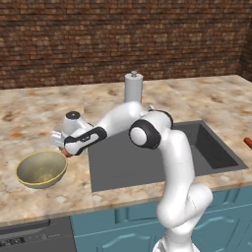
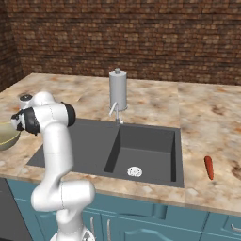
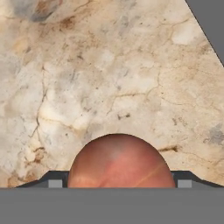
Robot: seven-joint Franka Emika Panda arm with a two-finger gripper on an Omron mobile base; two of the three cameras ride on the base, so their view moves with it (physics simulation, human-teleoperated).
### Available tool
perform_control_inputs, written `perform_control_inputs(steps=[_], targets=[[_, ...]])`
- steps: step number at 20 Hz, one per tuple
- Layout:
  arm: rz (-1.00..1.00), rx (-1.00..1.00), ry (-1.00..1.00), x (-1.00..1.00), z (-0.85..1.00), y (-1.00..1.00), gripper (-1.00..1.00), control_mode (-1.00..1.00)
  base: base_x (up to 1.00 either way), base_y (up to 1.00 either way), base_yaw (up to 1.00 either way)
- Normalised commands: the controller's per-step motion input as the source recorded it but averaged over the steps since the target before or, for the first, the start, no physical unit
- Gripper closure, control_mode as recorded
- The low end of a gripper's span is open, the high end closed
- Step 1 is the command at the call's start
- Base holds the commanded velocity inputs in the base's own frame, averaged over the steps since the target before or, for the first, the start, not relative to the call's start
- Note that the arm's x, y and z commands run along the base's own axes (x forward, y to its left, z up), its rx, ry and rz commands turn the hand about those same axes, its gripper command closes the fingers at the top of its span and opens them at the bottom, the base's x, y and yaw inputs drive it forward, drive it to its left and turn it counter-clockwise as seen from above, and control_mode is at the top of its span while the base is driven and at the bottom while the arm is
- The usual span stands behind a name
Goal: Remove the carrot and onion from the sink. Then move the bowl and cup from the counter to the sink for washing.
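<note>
Rendered, evenly lit, no blur or edge distortion. Flat bright light on the worktop (image 1: 206,98); no hard cast shadows. Brick wall (image 2: 141,33) dimmer, darkest toward 12 o'clock. Sink (image 2: 155,141) basin walls shaded, left wall darkest. Soft sheen inside the bowl (image 1: 42,168). Onion (image 3: 120,162) at 6 o'clock in hand view: sharp, faint highlight on top.

Arm bent left, gripper (image 1: 67,151) clasping wide.

Onion (image 3: 120,162) between fingertips (image 3: 54,180), over counter (image 3: 109,74)
</note>
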Motion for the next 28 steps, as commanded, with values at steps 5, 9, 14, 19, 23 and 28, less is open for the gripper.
perform_control_inputs(steps=[5,9,14,19,23,28], targets=[[-0.03,0.0,0.01,0.09,-0.16,0.06,1.0,-1.0,0.0,0.0,0.0],[-0.03,0.0,0.0,0.1,-0.13,0.02,1.0,-1.0,0.0,0.0,0.0],[-0.03,0.0,0.02,0.07,-0.16,0.03,-1.0,-1.0,0.0,0.0,0.0],[-0.03,0.0,0.07,0.0,-0.21,0.0,-1.0,-1.0,0.0,0.0,0.0],[-0.03,0.0,0.06,0.0,-0.15,0.0,-1.0,-1.0,0.0,0.0,0.0],[-0.02,0.0,0.02,-0.02,-0.04,0.0,-1.0,-1.0,0.0,0.0,0.0]])
